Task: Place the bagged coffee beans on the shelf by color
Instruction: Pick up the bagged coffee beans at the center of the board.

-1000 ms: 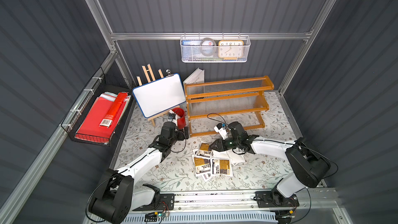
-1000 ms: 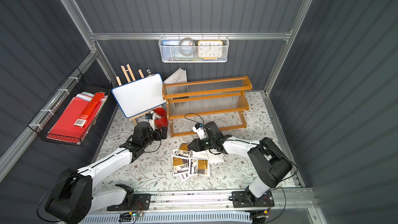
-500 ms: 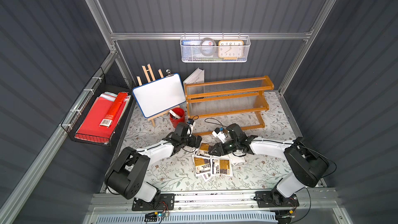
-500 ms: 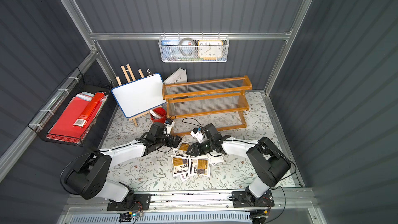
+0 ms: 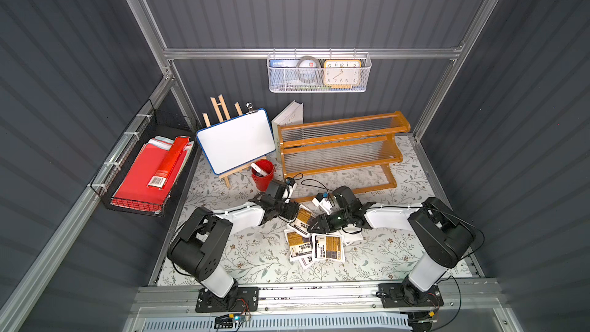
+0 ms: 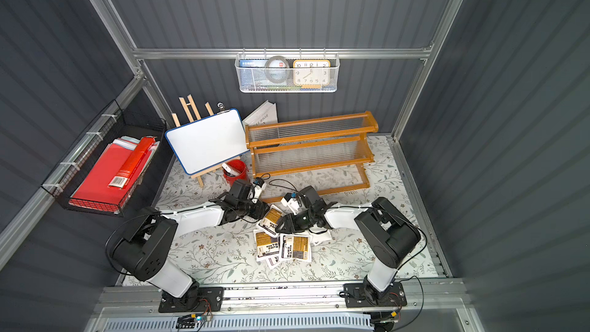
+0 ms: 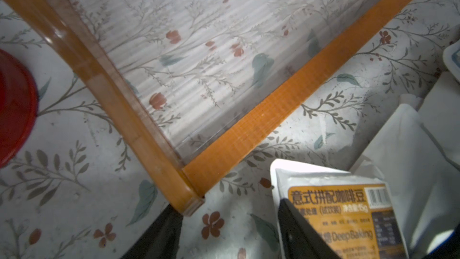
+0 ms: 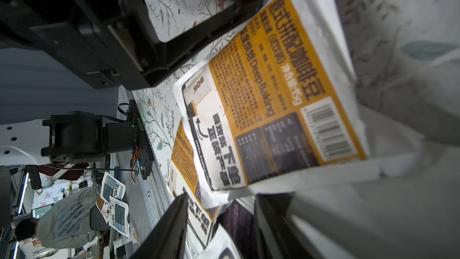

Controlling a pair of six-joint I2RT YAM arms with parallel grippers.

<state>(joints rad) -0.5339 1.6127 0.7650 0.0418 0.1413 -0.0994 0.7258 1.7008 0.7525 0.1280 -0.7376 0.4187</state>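
1. While one amber pouch (image 5: pixel 303 218) lies just on the near side of the shelf (image 5: pixel 338 158), more pouches (image 5: pixel 316 247) lie nearer.
2. Left gripper (image 7: pixel 226 205): jaws apart, one finger (image 7: pixel 298 235) over that pouch.
3. Right gripper (image 8: pixel 221 196): jaws apart, holding nothing.

A blue-rimmed whiteboard (image 5: pixel 236 143) leans on a wooden easel (image 5: pixel 219 110) far left on the floral tabletop (image 5: pixel 255 258), with a red plastic bucket (image 5: pixel 263 176) just beside it. On the far wall, a white mesh basket (image 5: pixel 281 83) holds an orange clock (image 5: pixel 342 72). At left, a black wire basket (image 5: pixel 135 206) holds red folders (image 5: pixel 142 175).
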